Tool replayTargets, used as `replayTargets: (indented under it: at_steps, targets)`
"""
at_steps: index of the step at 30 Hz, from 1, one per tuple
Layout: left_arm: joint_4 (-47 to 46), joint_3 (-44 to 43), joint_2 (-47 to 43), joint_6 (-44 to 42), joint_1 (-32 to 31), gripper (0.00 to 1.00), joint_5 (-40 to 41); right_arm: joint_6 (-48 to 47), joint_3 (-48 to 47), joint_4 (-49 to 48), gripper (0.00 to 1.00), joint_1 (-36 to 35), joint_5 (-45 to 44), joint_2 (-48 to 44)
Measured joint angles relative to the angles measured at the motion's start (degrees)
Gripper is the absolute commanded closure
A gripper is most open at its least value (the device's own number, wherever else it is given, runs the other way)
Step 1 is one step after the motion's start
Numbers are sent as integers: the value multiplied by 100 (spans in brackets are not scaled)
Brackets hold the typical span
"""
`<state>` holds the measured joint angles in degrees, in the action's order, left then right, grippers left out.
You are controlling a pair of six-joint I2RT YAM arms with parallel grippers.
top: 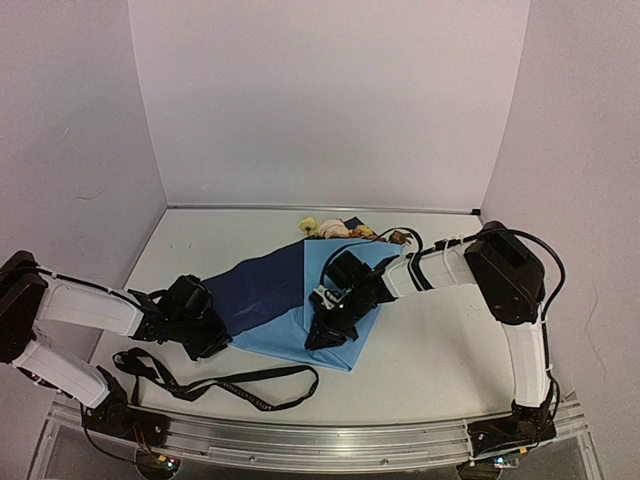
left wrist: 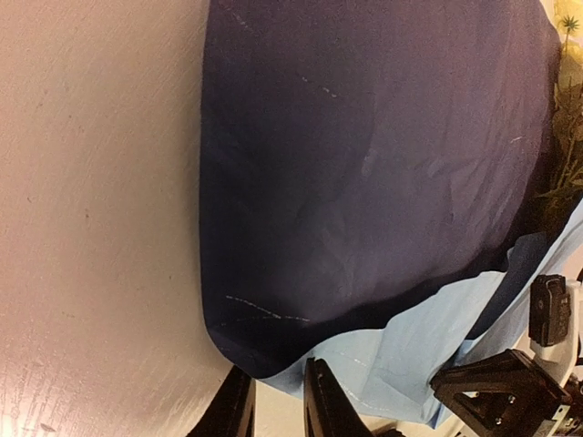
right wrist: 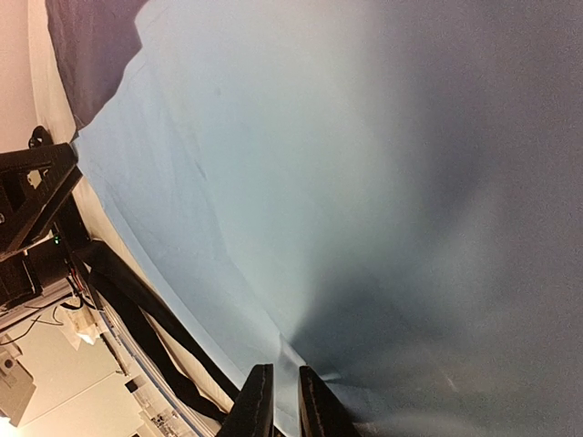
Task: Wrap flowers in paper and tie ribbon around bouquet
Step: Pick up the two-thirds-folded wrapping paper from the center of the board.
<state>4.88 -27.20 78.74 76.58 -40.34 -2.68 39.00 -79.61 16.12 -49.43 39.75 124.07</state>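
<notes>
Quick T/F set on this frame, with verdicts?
1. The large blue paper sheet shows both dark and light sides. True.
2. The long black lettered ribbon is tied round the paper. False: it lies loose on the white table, nearer than the paper.
3. The right gripper pinches the paper's light blue side. True.
4. The yellow and pink flower heads stick out at the paper's near edge. False: far edge.

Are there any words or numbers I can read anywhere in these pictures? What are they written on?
No text here can be read.
Ribbon: there are faint pale marks along the black strap, too small and blurred to read.
Paper: no writing shows on either the light blue side or the dark blue side.
</notes>
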Motion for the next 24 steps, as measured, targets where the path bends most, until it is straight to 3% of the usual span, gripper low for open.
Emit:
replayTargets:
  at_steps: [6, 16, 24]
  targets:
    - [54, -5, 4, 1, -104, 99, 252, 0, 14, -30, 90, 0, 12, 0]
    - [330, -76, -996, -564, -607, 100, 1024, 0, 22, -44, 90, 0, 15, 0]
    - [310, -253, -1397, -1198, -703, 100, 1127, 0, 24, -74, 88, 0, 13, 0]
